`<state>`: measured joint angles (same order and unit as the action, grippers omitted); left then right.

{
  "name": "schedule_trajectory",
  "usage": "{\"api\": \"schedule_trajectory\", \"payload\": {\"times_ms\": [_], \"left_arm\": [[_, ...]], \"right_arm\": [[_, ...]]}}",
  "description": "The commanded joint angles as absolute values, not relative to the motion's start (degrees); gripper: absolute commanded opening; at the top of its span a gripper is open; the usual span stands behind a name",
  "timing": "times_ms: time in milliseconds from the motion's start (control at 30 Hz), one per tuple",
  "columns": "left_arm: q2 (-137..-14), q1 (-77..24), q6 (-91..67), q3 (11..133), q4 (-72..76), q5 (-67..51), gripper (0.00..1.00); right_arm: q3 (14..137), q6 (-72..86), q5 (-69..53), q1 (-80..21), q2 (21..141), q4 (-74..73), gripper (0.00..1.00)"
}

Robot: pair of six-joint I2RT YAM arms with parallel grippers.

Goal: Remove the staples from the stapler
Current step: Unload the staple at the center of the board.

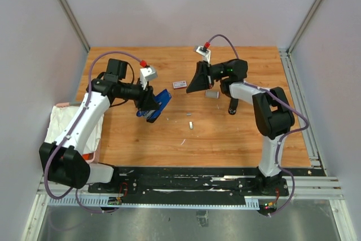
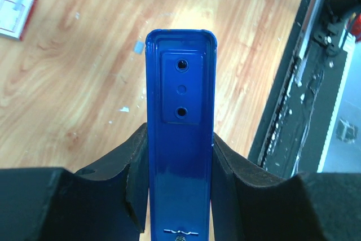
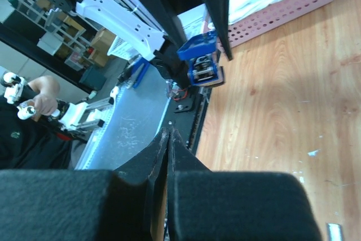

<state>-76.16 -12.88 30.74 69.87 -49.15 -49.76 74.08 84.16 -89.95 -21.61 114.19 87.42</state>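
- Wooden table (image 1: 237, 139): work surface.
- Blue stapler (image 2: 180, 100): clamped across its width in my left claw (image 2: 179, 150), held off wood, underside facing wrist camera.
- My right claw (image 3: 168, 145): fingers pressed together, nothing between them, raised opposite stapler.
- Red-and-white box (image 1: 180, 84): lies apart; ignore.
- Staples (image 1: 191, 125): short silvery bar on wood between my arms.
- Step, I judge: emptying magazine. Cannot tell if more remain inside.
- Next: part right fingers, align with magazine, pinch gently.

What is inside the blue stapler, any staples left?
Left wrist view shows only the blue underside of the stapler, gripped by the left gripper. Right wrist view shows silvery metal at its end. The inside is covered; whether it holds anything cannot be seen.
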Motion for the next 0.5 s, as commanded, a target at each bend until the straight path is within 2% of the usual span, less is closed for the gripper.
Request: {"api": "schedule_trajectory", "payload": {"times_ms": [0,33,67,100,167,300,400,467], "left_arm": [[-70.1,-12.9,17.9,68.0,-31.6,-51.0,0.00],[-68.7,-12.9,15.2,67.1,-28.1,-50.7,0.00],[-67.1,-12.9,12.8,66.1,-24.5,-50.4,0.00],[-66.2,-12.9,11.0,65.6,-21.8,-50.0,0.00],[-66.1,-12.9,8.3,65.9,-19.0,-49.5,0.00],[-66.9,-12.9,3.1,65.8,-14.9,-47.5,0.00],[-67.6,-12.9,-1.5,65.3,-12.0,-49.5,0.00],[-68.2,-12.9,-3.6,65.9,-11.1,-52.5,0.00]], "right_arm": [[69.8,86.4,-89.2,-23.5,107.6,90.5,0.01],[67.5,85.0,-84.9,-23.5,105.3,90.2,0.04],[65.1,83.7,-80.0,-23.2,101.7,89.8,0.20],[62.8,81.3,-75.8,-23.0,98.4,88.5,0.30],[58.7,70.9,-70.2,-23.0,91.4,79.3,0.35],[54.6,35.2,-57.9,-24.0,77.7,41.4,0.51],[56.3,15.9,-50.4,-25.6,77.2,20.8,0.60],[55.8,2.9,-46.2,-28.2,78.0,13.8,0.66]]}}
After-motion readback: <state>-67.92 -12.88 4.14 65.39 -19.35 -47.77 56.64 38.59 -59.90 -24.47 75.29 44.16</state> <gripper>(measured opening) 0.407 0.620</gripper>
